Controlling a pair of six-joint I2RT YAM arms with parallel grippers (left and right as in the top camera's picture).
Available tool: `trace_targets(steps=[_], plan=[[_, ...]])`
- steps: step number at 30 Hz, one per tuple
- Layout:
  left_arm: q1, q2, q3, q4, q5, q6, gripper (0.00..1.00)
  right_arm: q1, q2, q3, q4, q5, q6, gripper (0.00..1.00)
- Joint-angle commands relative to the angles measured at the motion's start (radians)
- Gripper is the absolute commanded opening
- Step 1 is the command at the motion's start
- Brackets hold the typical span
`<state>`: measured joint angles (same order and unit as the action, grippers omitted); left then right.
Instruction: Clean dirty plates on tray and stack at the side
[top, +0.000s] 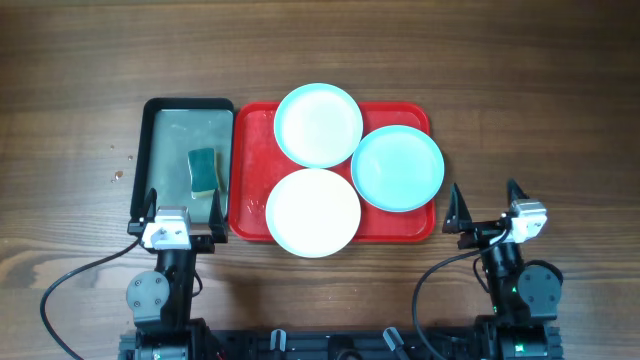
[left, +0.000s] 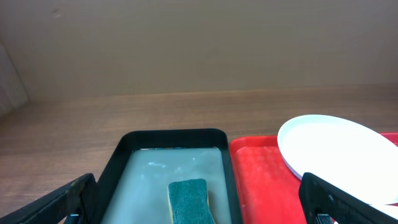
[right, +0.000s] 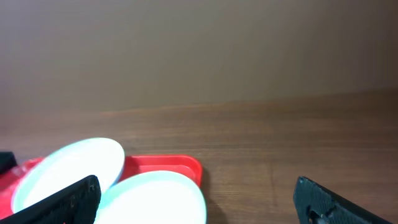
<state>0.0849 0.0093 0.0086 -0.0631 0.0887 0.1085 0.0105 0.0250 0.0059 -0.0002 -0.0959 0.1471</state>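
Red tray (top: 252, 160) holds all three plates (top: 318, 124), overlapping and hanging over its rim. Left gripper (top: 183, 212) and right gripper (top: 485, 200) both sit spread wide, empty. Glossy rims look slippery, so grabbing one could drag its neighbour off onto the surface (top: 560, 100).

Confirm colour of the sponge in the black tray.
Dark green on top; the sponge shows clearest in the left wrist view.

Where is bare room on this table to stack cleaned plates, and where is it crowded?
Free: bare wood right of the red tray, beyond the open right claw; wood left of the black tray; the far strip behind both trays. Crowded: the red tray, nearly covered by three plates.
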Motion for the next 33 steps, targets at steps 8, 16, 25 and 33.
trace_targets(steps=[8,16,25,33], plan=[[-0.005,0.001,-0.003,-0.005,0.026,0.015,1.00,0.005,0.165,0.399,-0.267,-0.111,0.099,1.00],[-0.005,0.001,-0.003,-0.005,0.026,0.015,1.00,0.005,1.144,1.435,-1.010,-0.183,-0.039,1.00],[-0.005,0.001,-0.003,-0.005,0.026,0.015,1.00,0.173,1.669,1.491,-1.067,-0.347,0.007,0.04],[-0.005,0.001,-0.003,-0.005,0.026,0.015,1.00,0.404,1.825,1.480,-1.009,-0.173,0.145,0.81]])
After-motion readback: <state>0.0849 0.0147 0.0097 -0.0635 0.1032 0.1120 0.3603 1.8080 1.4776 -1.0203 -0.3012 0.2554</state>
